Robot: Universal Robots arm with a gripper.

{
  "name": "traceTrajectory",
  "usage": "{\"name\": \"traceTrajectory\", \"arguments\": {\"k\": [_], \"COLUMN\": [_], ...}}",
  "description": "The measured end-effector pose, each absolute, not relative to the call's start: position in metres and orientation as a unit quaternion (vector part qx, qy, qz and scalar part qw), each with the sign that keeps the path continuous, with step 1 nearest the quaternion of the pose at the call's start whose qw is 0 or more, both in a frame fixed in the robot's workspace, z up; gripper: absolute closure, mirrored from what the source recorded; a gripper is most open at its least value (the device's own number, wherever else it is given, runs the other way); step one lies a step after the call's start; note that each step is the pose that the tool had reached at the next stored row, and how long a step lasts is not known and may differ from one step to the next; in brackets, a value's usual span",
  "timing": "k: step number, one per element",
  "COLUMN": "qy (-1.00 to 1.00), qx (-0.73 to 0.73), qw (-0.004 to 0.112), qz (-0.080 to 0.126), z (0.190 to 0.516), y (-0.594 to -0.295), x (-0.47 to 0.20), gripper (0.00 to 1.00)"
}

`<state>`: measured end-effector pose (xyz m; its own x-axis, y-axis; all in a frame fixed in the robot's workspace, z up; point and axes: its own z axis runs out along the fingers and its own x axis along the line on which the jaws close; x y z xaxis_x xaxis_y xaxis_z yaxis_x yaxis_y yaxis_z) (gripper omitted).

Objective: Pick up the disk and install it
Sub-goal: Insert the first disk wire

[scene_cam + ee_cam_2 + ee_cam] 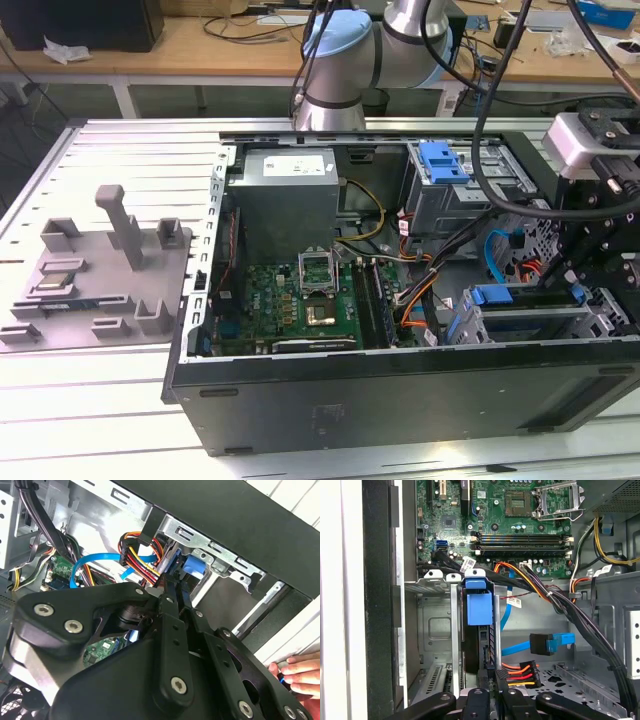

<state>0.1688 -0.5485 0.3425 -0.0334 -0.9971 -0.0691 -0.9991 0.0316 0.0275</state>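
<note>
The disk (479, 645) stands on edge in the metal drive cage (435, 625) at the case's corner, its blue carrier latch (478, 602) at the motherboard end. In the exterior view the disk (495, 296) sits in the cage at the case's lower right. My gripper (493, 680) is at the disk's cable end, its two black fingers (506, 692) pinched close together on the edge. From the second wrist view, the gripper (175, 592) points at the blue carrier (192, 565) under the cage rail.
Orange, red and yellow power leads (520, 672) and a blue data cable (552, 644) hang beside the cage. The motherboard (300, 310) covers part of the case floor. A grey fixture tray (100, 275) lies on the table. A person's fingers (300, 672) rest outside the case wall.
</note>
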Motion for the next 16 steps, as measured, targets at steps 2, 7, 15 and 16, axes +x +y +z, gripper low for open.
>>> {"name": "traceTrajectory", "arguments": {"k": [2, 7, 15, 16], "qy": [0.718, 0.718, 0.718, 0.718], "qx": [-0.695, -0.695, -0.695, -0.695], "qw": [0.015, 0.016, 0.018, 0.018], "qz": [0.034, 0.034, 0.033, 0.033], "z": [0.342, 0.346, 0.353, 0.353], "y": [-0.548, -0.549, -0.549, -0.549], "x": [0.169, 0.169, 0.168, 0.168], "gripper": [0.84, 0.84, 0.84, 0.84]}}
